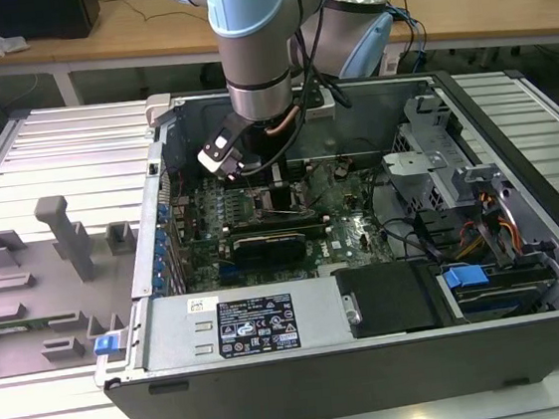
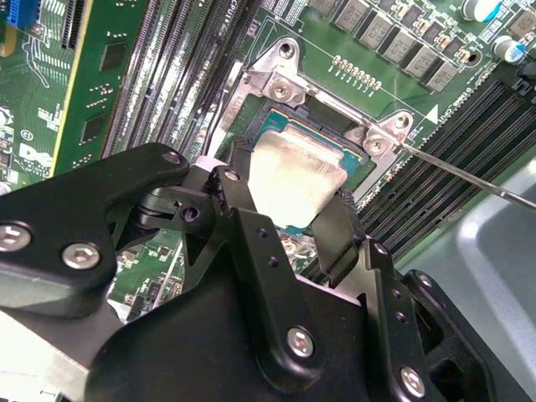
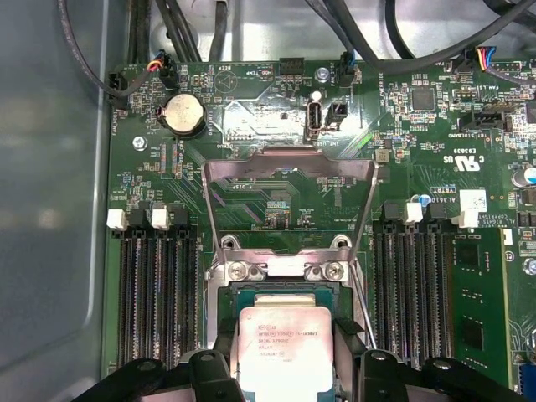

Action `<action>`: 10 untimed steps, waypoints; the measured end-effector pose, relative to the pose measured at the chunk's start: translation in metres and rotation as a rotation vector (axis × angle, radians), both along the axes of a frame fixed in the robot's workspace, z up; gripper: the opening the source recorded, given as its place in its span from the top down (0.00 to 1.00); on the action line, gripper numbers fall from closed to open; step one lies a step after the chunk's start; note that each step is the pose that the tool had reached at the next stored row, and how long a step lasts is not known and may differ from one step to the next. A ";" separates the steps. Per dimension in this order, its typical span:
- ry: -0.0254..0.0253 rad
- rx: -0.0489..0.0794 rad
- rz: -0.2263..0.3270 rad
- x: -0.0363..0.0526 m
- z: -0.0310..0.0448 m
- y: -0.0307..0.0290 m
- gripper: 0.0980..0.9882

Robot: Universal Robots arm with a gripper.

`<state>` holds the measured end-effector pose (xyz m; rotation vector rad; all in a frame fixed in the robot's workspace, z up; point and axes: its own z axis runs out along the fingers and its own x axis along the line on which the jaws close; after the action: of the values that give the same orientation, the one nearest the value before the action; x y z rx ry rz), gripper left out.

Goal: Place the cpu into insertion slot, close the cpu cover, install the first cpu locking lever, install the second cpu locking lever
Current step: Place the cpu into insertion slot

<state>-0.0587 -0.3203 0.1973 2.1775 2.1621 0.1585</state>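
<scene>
Wide open, the pincer point(image 2: 291, 186) had its two black fingers point(image 2: 337, 230) pressed on opposite edges of the cpu point(image 2: 295, 167), holding the chip level. In the exterior view this work sat at 6 o'clock from the arm's wrist point(image 1: 262, 91), deep in the open computer case point(image 1: 376, 369), with a grey fixture tray point(image 1: 37, 285) lying well apart at 9 o'clock of the case.

The cpu was inside the dark frame of the insertion slot point(image 2: 322, 115); whether it already rested on the pins could not be told. The cpu cover point(image 3: 289, 167) stood raised off the slot, and a thin locking lever point(image 2: 469, 177) was unlatched beside it.

I judged the first step, placing the chip, to be in hand and close to done, with the cover and both levers not yet dealt with. Any move from here called for a chip lying flat and square in the frame, with no sideways drag across the pin field.
</scene>
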 end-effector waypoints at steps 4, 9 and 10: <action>-0.0005 0.001 0.000 0.0001 -0.0003 0.0001 0.49; 0.0000 0.000 0.000 0.0000 0.0000 0.0000 0.42; -0.0001 0.000 0.000 0.0000 0.0016 0.0000 0.42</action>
<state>-0.0587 -0.3203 0.1989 2.1775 2.1620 0.1586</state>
